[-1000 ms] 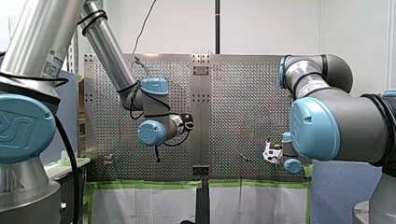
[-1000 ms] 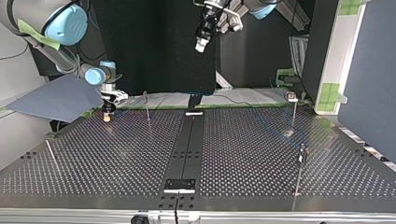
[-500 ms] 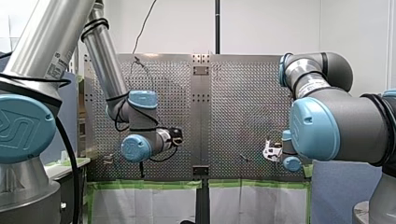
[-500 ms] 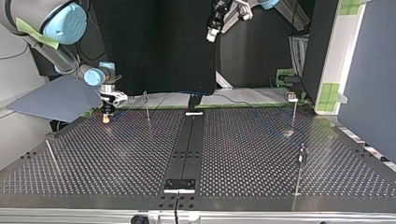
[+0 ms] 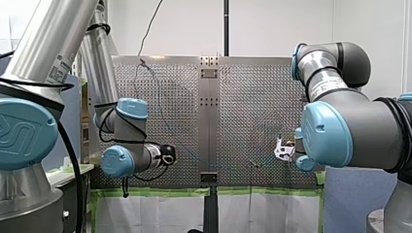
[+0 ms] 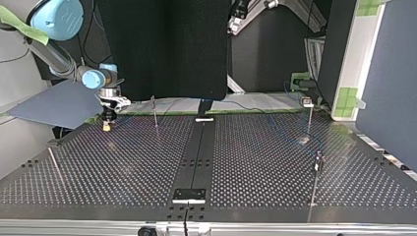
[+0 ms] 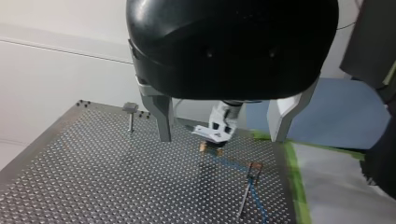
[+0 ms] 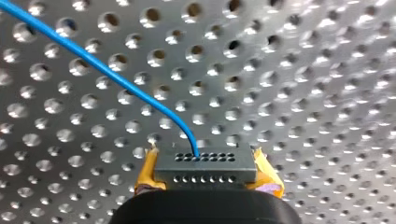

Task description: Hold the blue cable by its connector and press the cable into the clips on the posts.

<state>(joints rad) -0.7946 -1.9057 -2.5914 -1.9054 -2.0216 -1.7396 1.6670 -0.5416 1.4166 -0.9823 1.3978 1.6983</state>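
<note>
My right gripper is clamping the connector just above the table, the blue cable is trailing across it, and my left gripper is hanging empty, fingers apart, so clipping onto the posts is looking mostly done.

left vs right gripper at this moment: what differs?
The right gripper is shut on the grey connector of the blue cable; the left gripper is open and empty. The right gripper has yellow pads; the left gripper's fingers are pale metal. In the top view the right gripper sits low at the table, the left gripper high above it. Both are two-fingered.
</note>
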